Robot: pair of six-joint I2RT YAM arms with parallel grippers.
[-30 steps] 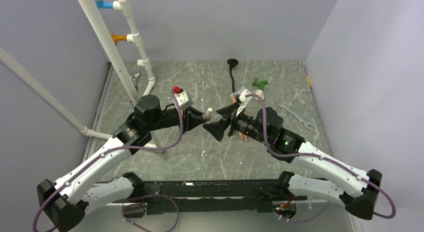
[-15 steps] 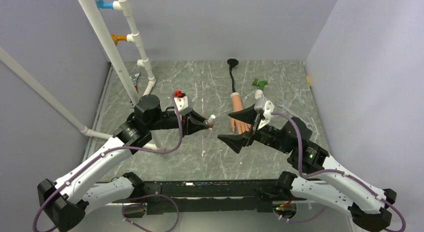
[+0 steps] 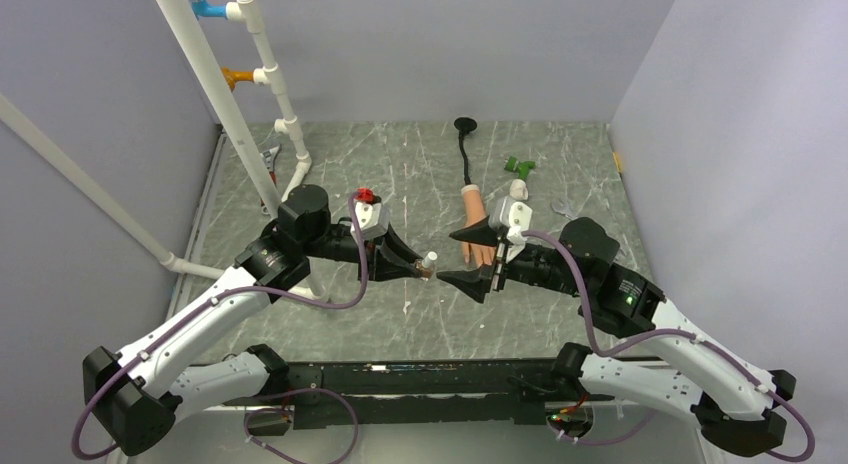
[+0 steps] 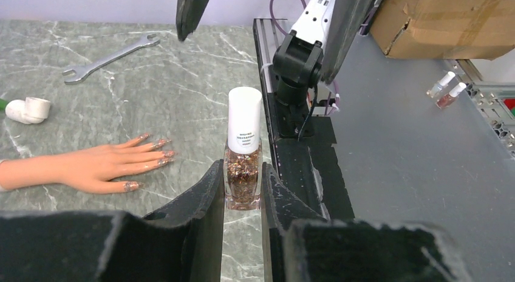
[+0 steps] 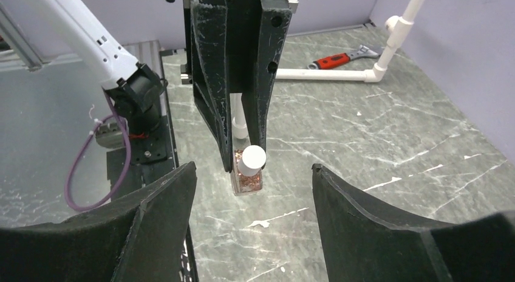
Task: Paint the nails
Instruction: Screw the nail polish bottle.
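Note:
My left gripper [image 3: 415, 267] is shut on a small glitter polish bottle [image 4: 243, 163] with a white cap [image 3: 429, 257], held above the table; it also shows in the right wrist view [image 5: 248, 170]. My right gripper [image 3: 470, 254] is wide open and empty, facing the bottle from the right, a short gap away. The peach mannequin hand [image 3: 476, 234] lies flat just behind the right gripper, fingers toward me. In the left wrist view the hand [image 4: 91, 166] lies left of the bottle, and its nails [image 4: 164, 154] show glitter.
A white PVC pipe frame [image 3: 250, 104] stands at the back left, a red-handled wrench [image 5: 337, 58] near its foot. A black suction-cup tool [image 3: 465, 139], a green fitting [image 3: 519, 167], a white elbow [image 4: 27, 109] and a steel wrench [image 4: 109, 57] lie behind.
The left gripper carried the bottle down and right, toward the table centre. The right gripper swung back from the bottle, uncovering the hand, then edged slightly left; it stays open.

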